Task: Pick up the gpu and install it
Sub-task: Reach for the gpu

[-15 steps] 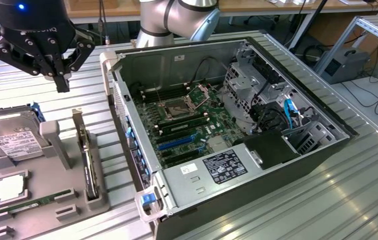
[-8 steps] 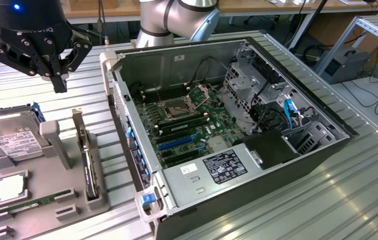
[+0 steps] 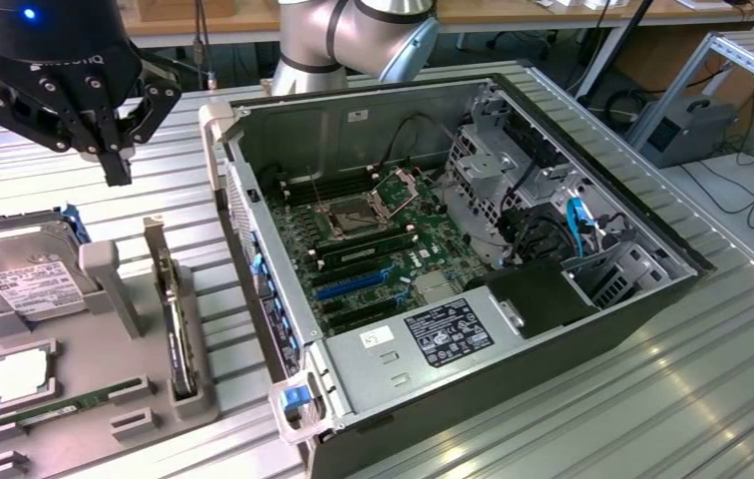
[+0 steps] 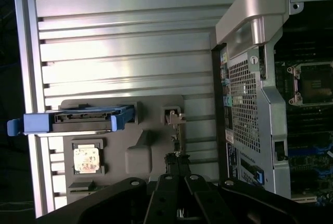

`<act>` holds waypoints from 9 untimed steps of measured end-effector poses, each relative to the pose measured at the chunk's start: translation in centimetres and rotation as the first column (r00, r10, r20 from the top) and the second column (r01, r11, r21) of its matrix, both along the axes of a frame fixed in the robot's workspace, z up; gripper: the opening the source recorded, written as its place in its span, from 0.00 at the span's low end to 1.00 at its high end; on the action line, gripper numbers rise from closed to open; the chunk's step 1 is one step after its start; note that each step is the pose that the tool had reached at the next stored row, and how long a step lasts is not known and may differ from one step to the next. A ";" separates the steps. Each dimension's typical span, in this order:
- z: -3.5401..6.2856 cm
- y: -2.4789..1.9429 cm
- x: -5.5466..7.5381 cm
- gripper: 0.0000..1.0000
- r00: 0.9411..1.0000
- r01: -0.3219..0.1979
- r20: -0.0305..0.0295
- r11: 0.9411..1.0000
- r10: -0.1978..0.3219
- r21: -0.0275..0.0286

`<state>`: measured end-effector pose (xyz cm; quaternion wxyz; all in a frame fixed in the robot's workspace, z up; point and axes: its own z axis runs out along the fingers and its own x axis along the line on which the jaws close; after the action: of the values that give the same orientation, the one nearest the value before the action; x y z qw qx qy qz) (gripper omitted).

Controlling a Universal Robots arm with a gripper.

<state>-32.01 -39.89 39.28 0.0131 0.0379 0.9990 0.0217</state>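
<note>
Over the slatted table [image 3: 71,200], near the grey holder [image 3: 98,289] beside the open computer case [image 3: 350,120], I hang with my gripper [image 3: 117,172] pinched fully shut on nothing; the gpu [image 3: 178,329] stands on edge in its holder slot, untouched, so I judge lifting and installing are both left; lettering on my black body seems to read Robotiq; the white label [image 3: 444,334] inside the case is too small to read.
</note>
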 end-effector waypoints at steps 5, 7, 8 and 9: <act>0.00 0.00 -0.1 0.11 1.000 0.000 0.000 1.000 0.000 0.000; 0.00 0.00 -0.2 0.11 1.000 0.000 0.000 1.000 0.000 0.000; 0.00 0.00 -0.2 0.11 1.000 0.000 0.000 1.000 0.000 0.000; 0.00 0.00 -0.2 0.11 1.000 0.000 0.000 1.000 0.000 0.000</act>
<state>-32.22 -39.90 39.28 0.0130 0.0378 0.9990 0.0217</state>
